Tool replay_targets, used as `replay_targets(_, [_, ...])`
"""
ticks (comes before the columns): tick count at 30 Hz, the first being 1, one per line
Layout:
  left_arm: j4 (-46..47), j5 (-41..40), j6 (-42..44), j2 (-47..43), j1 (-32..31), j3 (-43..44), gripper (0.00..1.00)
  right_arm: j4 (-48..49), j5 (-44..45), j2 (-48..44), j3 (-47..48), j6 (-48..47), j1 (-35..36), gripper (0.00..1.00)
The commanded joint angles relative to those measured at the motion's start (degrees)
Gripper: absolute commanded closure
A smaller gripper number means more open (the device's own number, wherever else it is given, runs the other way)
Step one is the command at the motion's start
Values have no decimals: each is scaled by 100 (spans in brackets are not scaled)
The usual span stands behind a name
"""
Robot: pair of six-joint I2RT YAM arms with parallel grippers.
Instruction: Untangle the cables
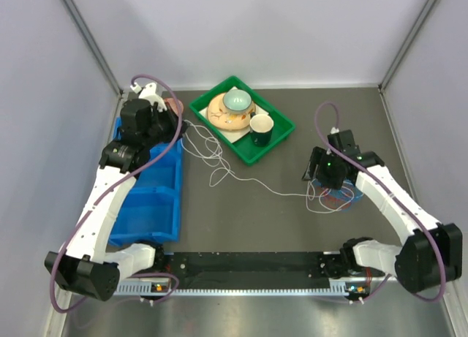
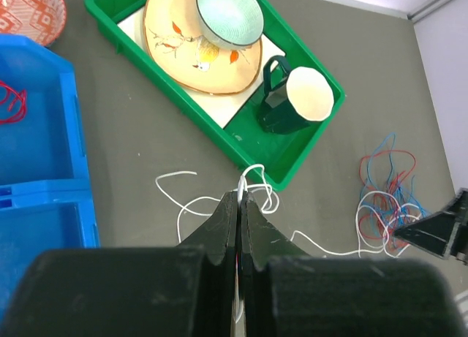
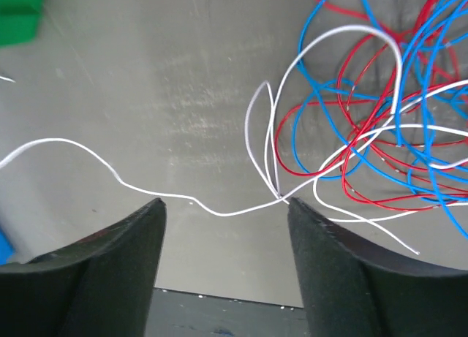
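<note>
Our left gripper [image 2: 239, 198] is pinched tight on the white cable [image 3: 55, 140] near the green tray [image 1: 282, 126]. Our right gripper [image 3: 225, 203] hangs with its fingers spread apart, right beside the red and blue cables [image 3: 380, 132] tangled on the right.

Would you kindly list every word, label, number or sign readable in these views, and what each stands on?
No text can be read anywhere.
The plate shows only painted orange marks, not lettering.
The green tray, the mug and the blue bin show no print.
Tiny coloured marks on the black rail by the arm bases are too small to read.
</note>
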Motion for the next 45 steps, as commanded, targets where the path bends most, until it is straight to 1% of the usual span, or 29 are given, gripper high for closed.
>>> replay_targets(1, [25, 190, -41, -2, -10, 190, 100, 103, 171, 262, -180, -175, 139, 36])
replay_targets(3, [86, 278, -76, -2, -10, 164, 100, 382, 348, 280, -391, -192, 130, 37])
replay_targets(7, [271, 357, -138, -64, -10, 15, 100, 928, 278, 359, -646, -289, 139, 41])
replay_targets(9, [289, 331, -146, -99, -10, -21, 100, 1087, 182, 482, -761, -289, 139, 48])
replay_targets(10, [289, 296, -155, -134, -10, -29, 100, 1149, 138, 508, -770, -280, 139, 53])
replay_targets(11, [297, 244, -155, -151, -10, -38, 100, 1149, 76, 491, -744, -271, 139, 69])
replay_targets(13, [254, 199, -129, -178, -2, -21, 100, 1132, 32, 325, -726, -201, 130, 83])
replay_targets(14, [236, 147, -94, -169, -10, 14, 100, 1062, 23, 211, -647, -183, 139, 98])
replay_targets(15, [219, 112, -76, -160, -10, 32, 100, 1009, 23, 18, -586, -157, 139, 100])
replay_targets(19, [183, 6, 29, -90, -10, 181, 100, 649, -38, -317, -42, -192, 148, 100])
replay_targets(22, [166, -82, 82, -29, -10, 278, 100, 254, -161, -432, 871, -218, 218, 100])
replay_targets(23, [140, -108, 126, -2, -10, 304, 100, 183, -205, -449, 1500, -236, 270, 100])
replay_targets(25, [78, -161, 187, 68, -10, 366, 100, -80, -310, -353, 2241, -280, 393, 100])
replay_targets(26, [60, -205, 248, 86, -10, 392, 100, -177, -328, -292, 3002, -297, 464, 100])
replay_targets(28, [25, -293, 301, 138, -10, 401, 100, -370, -389, -21, 3762, -324, 587, 100])
replay_targets(29, [16, -319, 354, 156, -10, 384, 100, -389, -433, 68, 4444, -315, 613, 100])
replay_targets(31, [25, -346, 372, 191, -10, 384, 100, -398, -565, 262, 5063, -280, 675, 100])
replay_targets(32, [34, -355, 398, 200, -10, 366, 100, -398, -601, 445, 5597, -271, 736, 100])
replay_targets(35, [122, -258, 416, 235, -10, 410, 100, -406, -741, 718, 6294, -236, 877, 100])
replay_targets(37, [139, -232, 442, 244, -10, 454, 100, -389, -890, 807, 6385, -166, 904, 100])
replay_targets(40, [235, -153, 477, 200, -10, 480, 100, -371, -874, 843, 6035, -165, 1088, 100])
replay_targets(41, [288, -31, 495, 183, -10, 472, 100, -354, -786, 817, 5894, -296, 1323, 100])
replay_targets(42, [332, 23, 486, 139, -10, 445, 100, -354, -533, 790, 5544, -350, 1465, 100])
replay_targets(44, [473, 233, 504, 121, -10, 401, 100, -232, -478, 720, 5095, -420, 1632, 100])
replay_targets(45, [491, 278, 469, 112, -10, 375, 100, -170, -356, 572, 4484, -386, 1764, 100])
